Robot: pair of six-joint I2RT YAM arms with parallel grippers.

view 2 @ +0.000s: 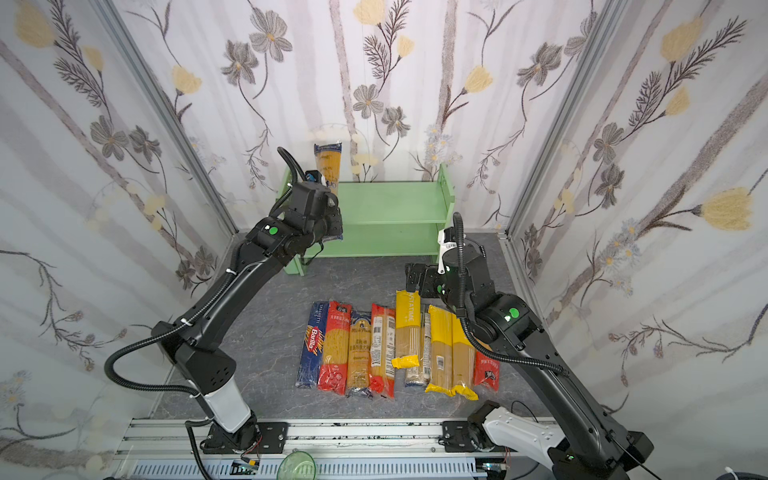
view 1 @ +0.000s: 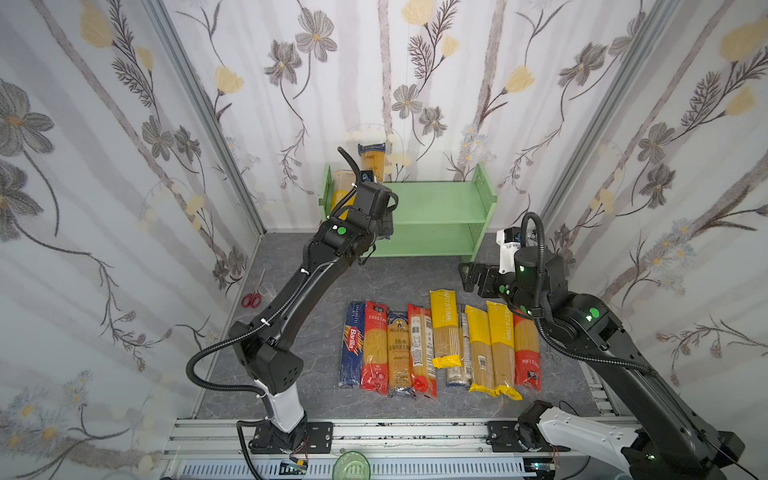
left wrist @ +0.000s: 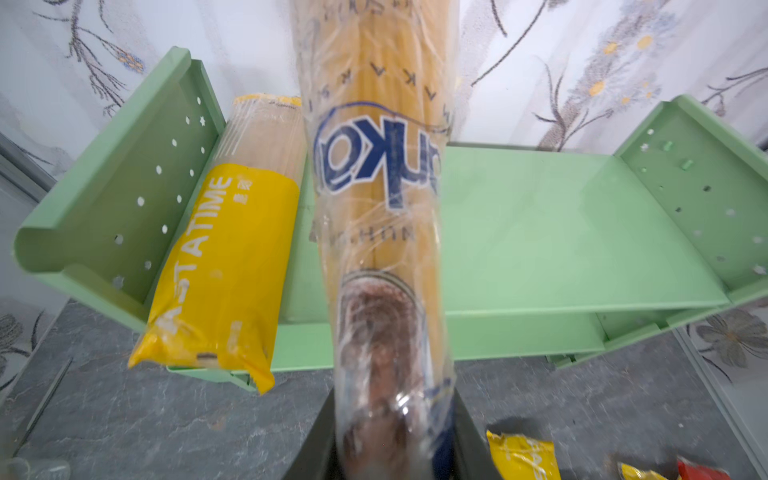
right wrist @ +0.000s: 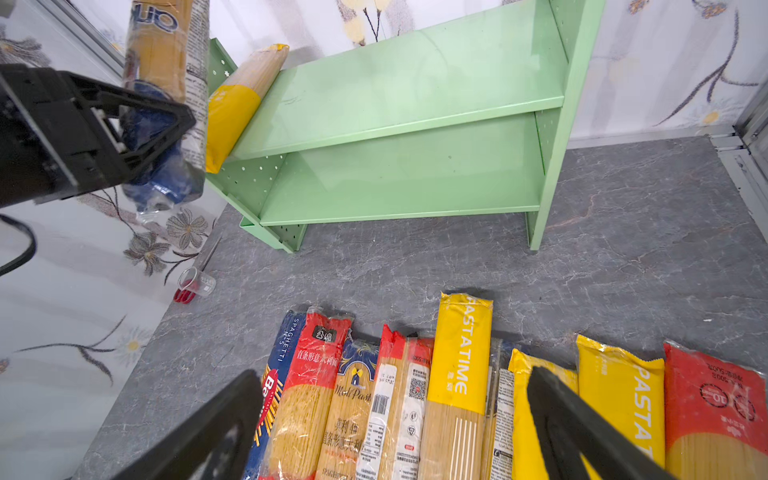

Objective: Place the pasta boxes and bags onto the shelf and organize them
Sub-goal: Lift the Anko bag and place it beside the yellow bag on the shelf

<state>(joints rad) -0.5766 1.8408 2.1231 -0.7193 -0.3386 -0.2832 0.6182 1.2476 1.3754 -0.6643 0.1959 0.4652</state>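
On my counter [view 1: 324, 282] the green shelf [view 1: 432, 203] stands at the back, a yellow-labelled pack [left wrist: 232, 232] on its top tier, and a row of packs [view 1: 440, 345] lies in front. My left claw [left wrist: 395, 440] grips a navy-ended clear bag [left wrist: 374, 187] upright beside that pack. My right claw [right wrist: 395, 376] hangs wide open and empty over the row.

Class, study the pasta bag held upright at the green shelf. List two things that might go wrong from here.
The left tool grips the clear bag only near its lower end, so the tall bag may tilt or slip. The yellow-labelled bag overhangs the front edge of the top tier of the shelf; a nudge from the held bag might knock it off.
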